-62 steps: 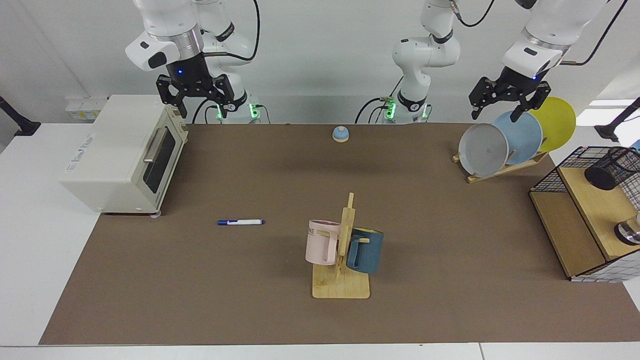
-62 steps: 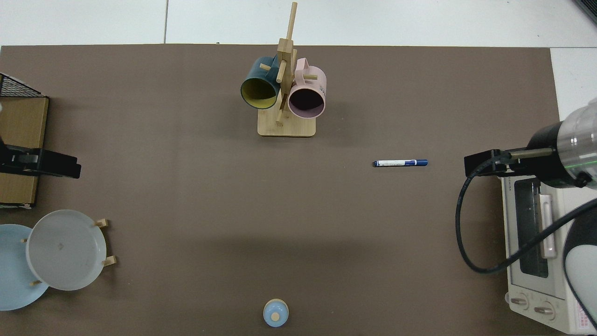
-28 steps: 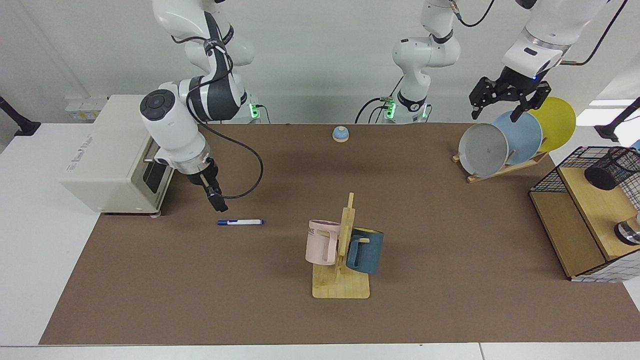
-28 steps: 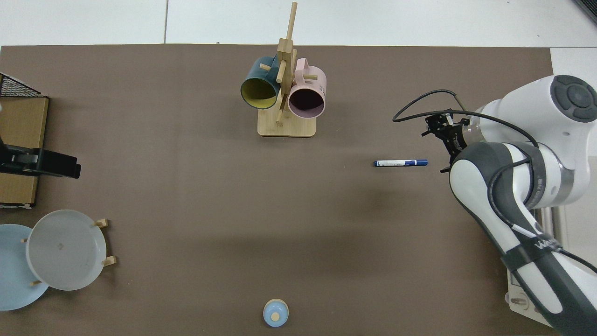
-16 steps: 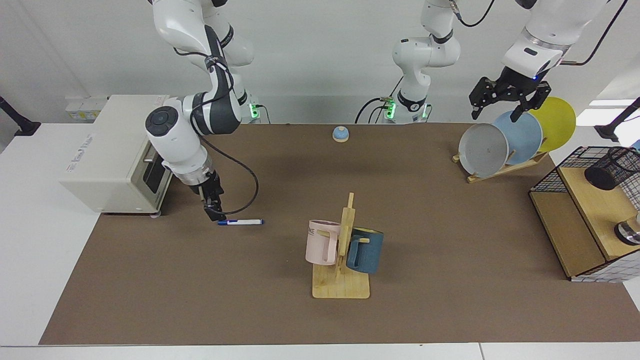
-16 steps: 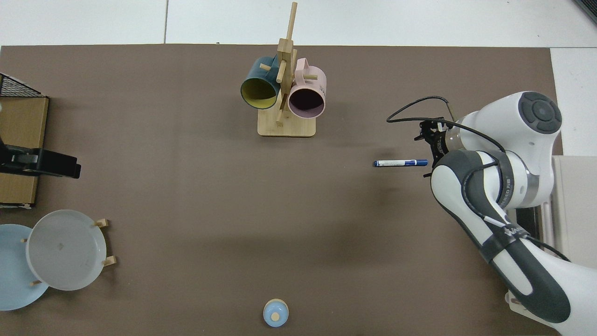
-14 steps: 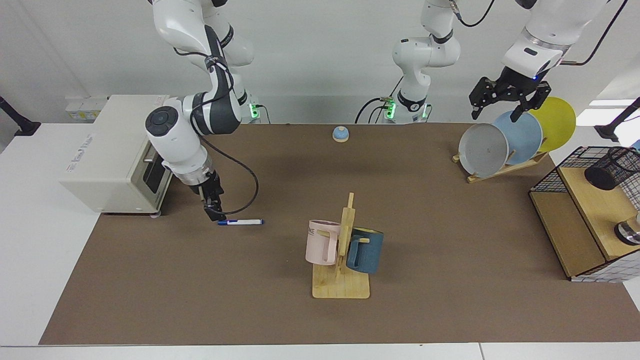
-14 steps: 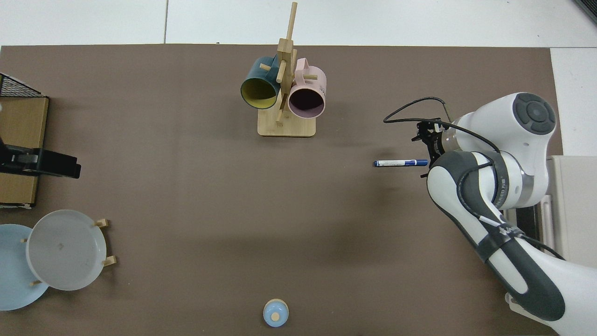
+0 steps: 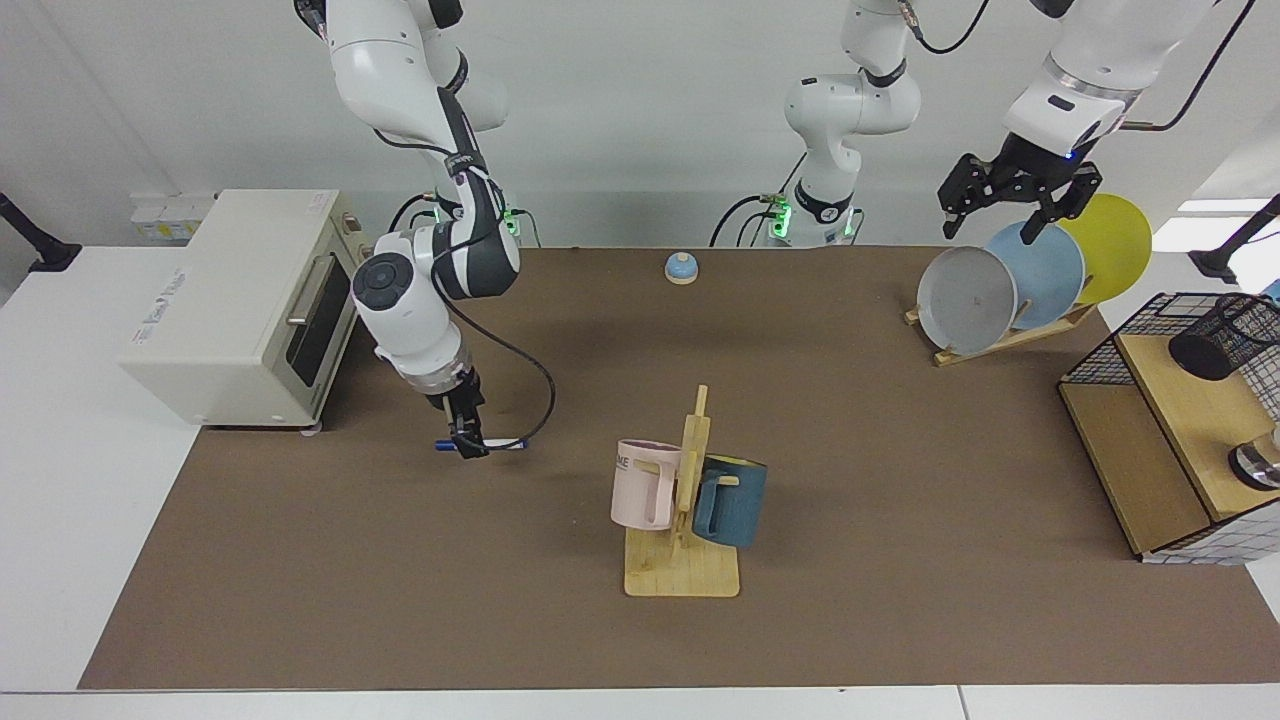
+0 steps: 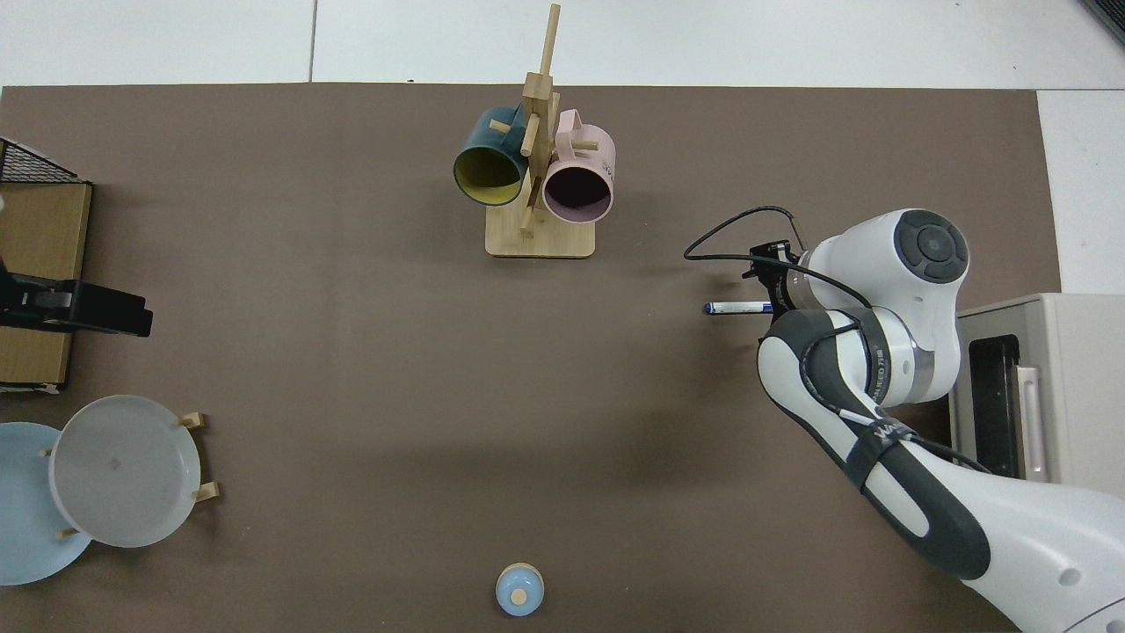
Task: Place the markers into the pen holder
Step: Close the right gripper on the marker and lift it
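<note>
- Right gripper was down at the counter, over the marker near its blue-capped end. Whether its fingers were apart or clamped on the barrel could not be made out in either view.
- Marker lay flat on the brown counter; in the top view only its white barrel and tip end stuck out at 9 o'clock from under the right gripper, the cap end being hidden.
- Right arm came down from its base at 12 o'clock in the facing view, wrist bent steeply, cable looped beside it.
- Toaster oven stood at about 10 o'clock of the marker in the facing view, near but apart from it.
- Mug stand with a pink mug and a blue mug stood at about 4 o'clock of the marker, well apart.
- Left gripper hung in the air above the plate rack, fingers apart and empty; this arm waited.
- Pen holder stood upright on the wooden shelf of the wire rack, at the 3 o'clock edge of the facing view, well apart from the marker.
- Small blue bell sat at the 12 o'clock edge of the counter.
</note>
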Motion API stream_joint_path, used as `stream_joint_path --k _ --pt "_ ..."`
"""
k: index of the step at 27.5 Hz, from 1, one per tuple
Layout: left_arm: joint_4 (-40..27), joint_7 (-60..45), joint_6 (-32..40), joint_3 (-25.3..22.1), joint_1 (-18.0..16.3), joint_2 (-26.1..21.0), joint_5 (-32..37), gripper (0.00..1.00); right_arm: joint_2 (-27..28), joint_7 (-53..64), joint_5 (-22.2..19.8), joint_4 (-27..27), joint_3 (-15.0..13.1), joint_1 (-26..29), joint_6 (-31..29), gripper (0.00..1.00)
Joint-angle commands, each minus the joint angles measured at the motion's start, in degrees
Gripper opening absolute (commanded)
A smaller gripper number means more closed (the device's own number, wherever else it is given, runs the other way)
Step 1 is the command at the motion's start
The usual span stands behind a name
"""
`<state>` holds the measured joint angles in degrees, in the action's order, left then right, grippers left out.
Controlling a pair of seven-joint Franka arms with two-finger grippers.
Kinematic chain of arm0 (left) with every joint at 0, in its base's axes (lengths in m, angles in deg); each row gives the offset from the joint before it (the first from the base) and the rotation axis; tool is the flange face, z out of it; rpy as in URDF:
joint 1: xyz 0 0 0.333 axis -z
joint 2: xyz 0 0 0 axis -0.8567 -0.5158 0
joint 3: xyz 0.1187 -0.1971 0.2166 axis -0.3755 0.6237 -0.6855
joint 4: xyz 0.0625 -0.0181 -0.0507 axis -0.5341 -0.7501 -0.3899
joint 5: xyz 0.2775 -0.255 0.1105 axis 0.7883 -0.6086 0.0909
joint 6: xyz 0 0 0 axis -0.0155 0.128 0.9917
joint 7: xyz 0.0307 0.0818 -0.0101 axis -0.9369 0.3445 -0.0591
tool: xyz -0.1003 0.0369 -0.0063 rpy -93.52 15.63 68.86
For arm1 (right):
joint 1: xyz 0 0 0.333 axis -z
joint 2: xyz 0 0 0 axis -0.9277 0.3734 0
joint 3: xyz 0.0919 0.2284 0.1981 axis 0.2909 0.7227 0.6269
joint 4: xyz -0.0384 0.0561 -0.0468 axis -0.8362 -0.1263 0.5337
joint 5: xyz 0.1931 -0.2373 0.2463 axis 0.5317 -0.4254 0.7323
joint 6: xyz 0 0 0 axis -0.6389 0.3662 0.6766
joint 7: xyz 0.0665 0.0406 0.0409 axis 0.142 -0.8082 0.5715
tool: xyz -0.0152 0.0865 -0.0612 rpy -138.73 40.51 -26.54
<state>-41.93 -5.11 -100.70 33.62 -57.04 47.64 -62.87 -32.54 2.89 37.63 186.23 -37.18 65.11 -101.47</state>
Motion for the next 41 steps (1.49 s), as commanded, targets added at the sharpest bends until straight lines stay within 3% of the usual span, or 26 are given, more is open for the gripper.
stream_joint_path --k 1,19,25,27,32,41 --pt "-1.4 -0.4 0.4 0.2 -0.2 1.3 0.7 1.00 0.5 2.9 0.8 1.0 0.3 1.5 -3.3 1.00" --pt "-1.4 -0.4 0.4 0.3 -0.2 1.4 0.6 1.00 2.0 6.6 0.8 0.9 0.3 2.6 -5.0 0.98" --pt "-1.4 -0.4 0.4 0.3 -0.2 1.4 0.6 1.00 2.0 6.6 0.8 0.9 0.3 2.7 -5.0 0.91" --pt "-1.4 -0.4 0.4 0.3 -0.2 1.4 0.6 1.00 2.0 6.5 0.8 0.9 0.3 2.7 -5.0 0.81" --pt "-1.4 -0.3 0.4 0.3 -0.2 1.3 0.6 1.00 2.0 6.5 0.8 0.9 0.3 2.8 -4.9 0.42" --pt "-1.3 -0.4 0.4 0.3 -0.2 1.3 0.6 1.00 1.9 6.2 0.9 0.8 0.3 2.6 -4.2 0.00"
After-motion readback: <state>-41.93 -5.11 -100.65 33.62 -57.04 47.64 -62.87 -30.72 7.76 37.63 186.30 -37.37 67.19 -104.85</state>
